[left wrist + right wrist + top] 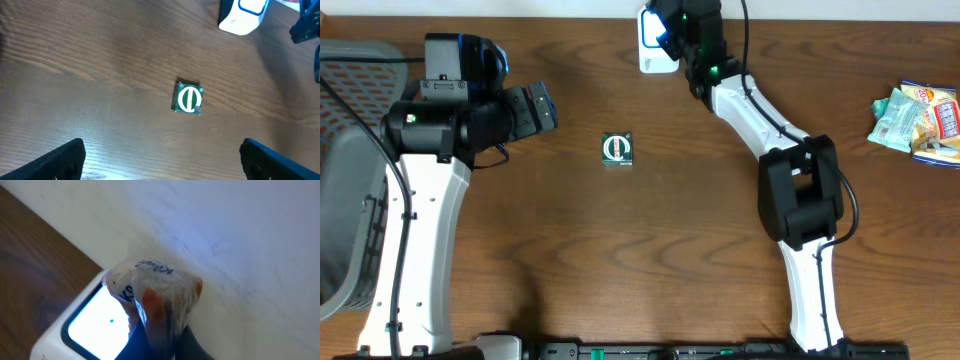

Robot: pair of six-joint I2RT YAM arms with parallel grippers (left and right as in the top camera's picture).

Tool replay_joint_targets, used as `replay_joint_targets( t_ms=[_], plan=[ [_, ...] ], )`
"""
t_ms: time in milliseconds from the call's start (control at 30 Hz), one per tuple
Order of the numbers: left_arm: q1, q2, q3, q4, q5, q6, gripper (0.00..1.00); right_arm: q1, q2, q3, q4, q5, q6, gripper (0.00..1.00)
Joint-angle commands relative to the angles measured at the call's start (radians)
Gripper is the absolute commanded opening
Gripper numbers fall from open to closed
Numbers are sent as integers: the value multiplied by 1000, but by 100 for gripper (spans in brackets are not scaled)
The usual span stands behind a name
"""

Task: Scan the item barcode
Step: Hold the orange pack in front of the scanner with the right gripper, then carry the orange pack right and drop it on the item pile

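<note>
A crinkly packet sits pinched tight in my right jaws, over the lit window of the scanner. My left jaws are spread wide, well left of the scanner, above the bench, near a green-and-white square pack.

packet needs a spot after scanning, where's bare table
Widest bare wood: between the white left arm and white right arm, on the base side of the small green square packet. Also: between the right arm and the pile of snack packets. Crowded: the white scanner, where the right gripper holds a clear crinkly packet, and the grey mesh basket.
</note>
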Motion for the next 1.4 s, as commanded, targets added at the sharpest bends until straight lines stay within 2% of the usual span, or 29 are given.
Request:
replay_joint_targets(
  t_ms=[0, 267, 433, 600, 767, 1000, 1067, 1233, 1300, 1333, 1367],
  plan=[
    [3, 1, 4, -2, -4, 6, 98, -16, -3, 11, -9, -14, 18, 1],
    [3, 1, 4, -2, -4, 6, 98, -9, -3, 11, -46, -12, 28, 1],
    [3, 1, 4, -2, -4, 6, 98, -13, -31, 12, -56, -2, 138, 1],
    [3, 1, 4, -2, -4, 6, 98, -63, -111, 12, -106, 258, 213, 1],
    [4, 1, 4, -3, -4, 6, 98, -184, -188, 12, -356, 419, 213, 1],
    [4, 1, 4, -2, -4, 6, 98, -437, -194, 11, -752, 503, 222, 1],
    [3, 1, 4, -2, -4, 6, 98, -513, -194, 10, -825, 503, 247, 1],
    [3, 1, 4, -2, -4, 6, 98, -615, -194, 8, -880, 503, 248, 1],
    [3, 1, 4, -2, -4, 6, 98, -648, -194, 0, -887, 503, 287, 7],
    [3, 1, 4, -2, -4, 6, 98, -665, -194, -3, -893, 502, 314, 15],
    [4, 1, 4, -2, -4, 6, 98, -683, -194, -12, -897, 501, 347, 27]
  ],
)
